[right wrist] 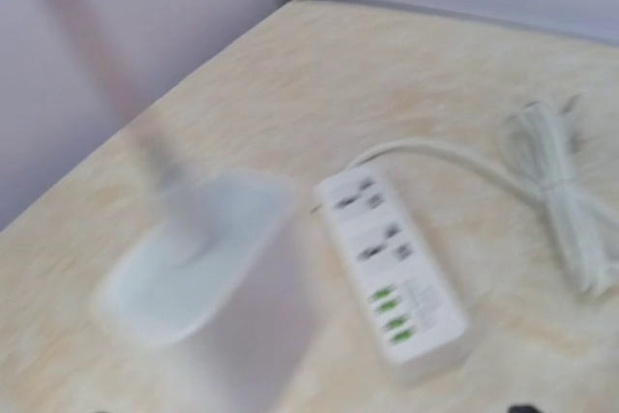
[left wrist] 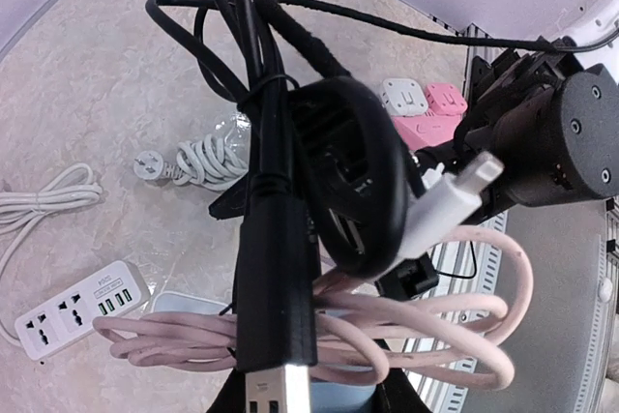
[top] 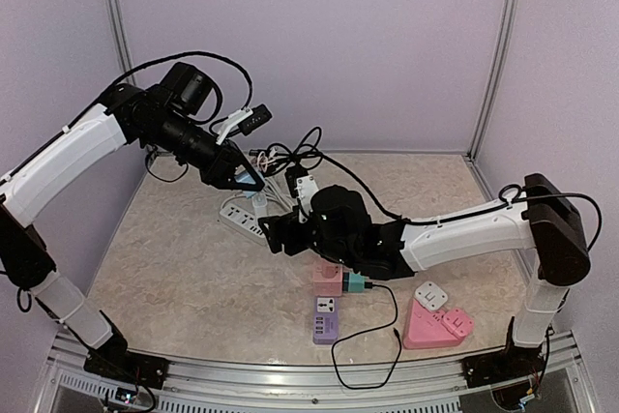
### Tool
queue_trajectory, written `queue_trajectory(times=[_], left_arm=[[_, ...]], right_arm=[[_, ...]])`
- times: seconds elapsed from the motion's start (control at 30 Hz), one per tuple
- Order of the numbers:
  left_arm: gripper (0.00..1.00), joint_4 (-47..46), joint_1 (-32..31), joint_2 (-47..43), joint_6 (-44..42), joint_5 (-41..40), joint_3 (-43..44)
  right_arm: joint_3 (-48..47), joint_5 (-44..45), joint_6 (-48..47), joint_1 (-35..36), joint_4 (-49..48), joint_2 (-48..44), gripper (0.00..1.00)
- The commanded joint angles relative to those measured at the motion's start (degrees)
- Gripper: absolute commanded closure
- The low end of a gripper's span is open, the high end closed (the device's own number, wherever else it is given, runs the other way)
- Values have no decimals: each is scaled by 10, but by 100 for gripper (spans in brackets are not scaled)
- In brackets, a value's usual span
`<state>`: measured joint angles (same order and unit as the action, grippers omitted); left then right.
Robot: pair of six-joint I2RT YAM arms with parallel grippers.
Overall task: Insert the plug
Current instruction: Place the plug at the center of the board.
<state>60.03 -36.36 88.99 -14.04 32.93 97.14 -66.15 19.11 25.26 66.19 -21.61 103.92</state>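
My left gripper (top: 247, 181) hangs over the table's middle, shut on a pale blue block below a tangled cable bundle (left wrist: 387, 326) of pink and black leads. A black USB plug (left wrist: 276, 278) sits right at the jaws (left wrist: 309, 403), its metal tip facing the camera, and a white connector (left wrist: 455, 202) sticks out of the bundle. The block (right wrist: 193, 249) is held in the air, near the white power strip (right wrist: 392, 273) (top: 242, 220). My right gripper (top: 274, 235) is just right of the strip, open and holding nothing. Its fingers do not show in the blurred right wrist view.
Near the front stand a pink cube socket (top: 329, 276) with a teal plug (top: 356, 284), a purple socket (top: 325, 320), and a pink triangular socket (top: 440, 324) with a white adapter (top: 429, 295). The strip's white cord (right wrist: 566, 200) lies coiled. Walls close the back and sides.
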Motion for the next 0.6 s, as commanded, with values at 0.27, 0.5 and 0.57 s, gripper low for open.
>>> queue_trajectory(times=[0.27,0.5,0.57], left_arm=[[100,-61,3,-17,54,19,-4],[100,-91,8,-10,90,22,-2],[100,-93,9,-9,94,26,-1]], right_arm=[[-57,86,-34,5,-97,69,13],[-51,119,-77,17,-153,75,30],[-62,133,-82,17,-140,81,55]])
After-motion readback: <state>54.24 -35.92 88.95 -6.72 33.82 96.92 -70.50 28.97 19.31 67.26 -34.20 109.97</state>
